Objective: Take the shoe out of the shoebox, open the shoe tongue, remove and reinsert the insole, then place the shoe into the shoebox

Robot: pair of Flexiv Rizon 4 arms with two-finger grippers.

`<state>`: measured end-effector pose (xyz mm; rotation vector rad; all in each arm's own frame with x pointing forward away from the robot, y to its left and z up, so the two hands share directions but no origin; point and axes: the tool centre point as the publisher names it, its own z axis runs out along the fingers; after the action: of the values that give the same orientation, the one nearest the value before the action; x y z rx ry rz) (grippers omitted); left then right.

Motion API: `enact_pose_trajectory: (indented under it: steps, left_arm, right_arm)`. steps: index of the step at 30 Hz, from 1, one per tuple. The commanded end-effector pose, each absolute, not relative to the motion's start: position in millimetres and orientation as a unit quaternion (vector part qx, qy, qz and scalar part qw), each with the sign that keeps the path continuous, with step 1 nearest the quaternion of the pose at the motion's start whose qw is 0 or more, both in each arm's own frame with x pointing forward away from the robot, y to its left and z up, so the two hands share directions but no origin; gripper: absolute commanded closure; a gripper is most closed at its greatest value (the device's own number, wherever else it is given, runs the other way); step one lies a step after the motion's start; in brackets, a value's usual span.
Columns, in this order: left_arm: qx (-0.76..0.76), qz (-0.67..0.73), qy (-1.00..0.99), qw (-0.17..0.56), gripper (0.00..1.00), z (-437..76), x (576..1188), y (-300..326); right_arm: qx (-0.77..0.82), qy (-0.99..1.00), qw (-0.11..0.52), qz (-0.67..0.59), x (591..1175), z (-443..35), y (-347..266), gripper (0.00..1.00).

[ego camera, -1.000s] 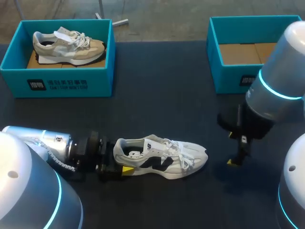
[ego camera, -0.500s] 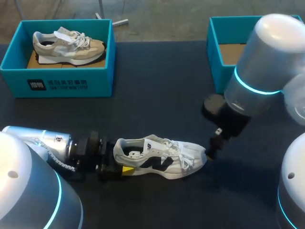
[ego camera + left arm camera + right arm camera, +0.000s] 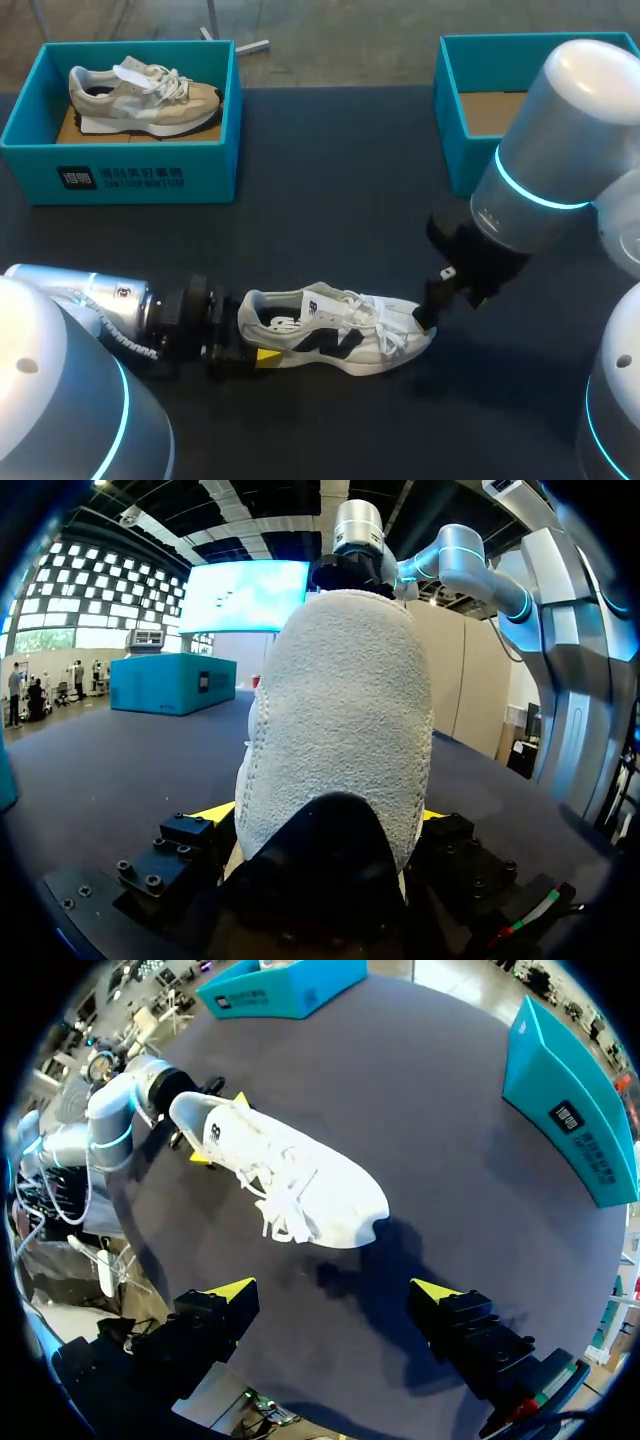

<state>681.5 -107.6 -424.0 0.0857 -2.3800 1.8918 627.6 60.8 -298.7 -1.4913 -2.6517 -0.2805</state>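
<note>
Our left end effector point(image 3: 322, 815) pinching white shoe point(image 3: 340, 328) by heel, right end effector point(image 3: 335, 1290) spread over its toe, beige shoe point(image 3: 140, 92) in left shoebox point(image 3: 120, 178)

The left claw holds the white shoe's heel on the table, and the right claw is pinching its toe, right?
Not quite. The right claw is open, not pinching: the right wrist view shows the toe of the white shoe ahead of its spread fingers. The left claw does hold the heel on the table.
</note>
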Motion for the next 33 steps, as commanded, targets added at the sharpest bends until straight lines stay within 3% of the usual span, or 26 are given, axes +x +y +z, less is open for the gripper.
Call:
enact_pose_trajectory:
  steps: [1,13,33]
  left_arm:
    - [0.028,0.621,-0.782,0.050,1.00,-426,682,-107]
    - [0.028,0.621,-0.782,0.050,1.00,-426,682,-107]
    - [0.028,0.621,-0.782,0.050,1.00,-426,682,-107]
  right_arm:
    - [-0.488,-0.866,0.042,-0.096,624,-300,58,0.00]
    - [-0.509,-0.856,0.047,-0.079,623,-301,61,0.00]
    - [-0.632,-0.772,0.026,-0.063,614,-298,116,0.00]
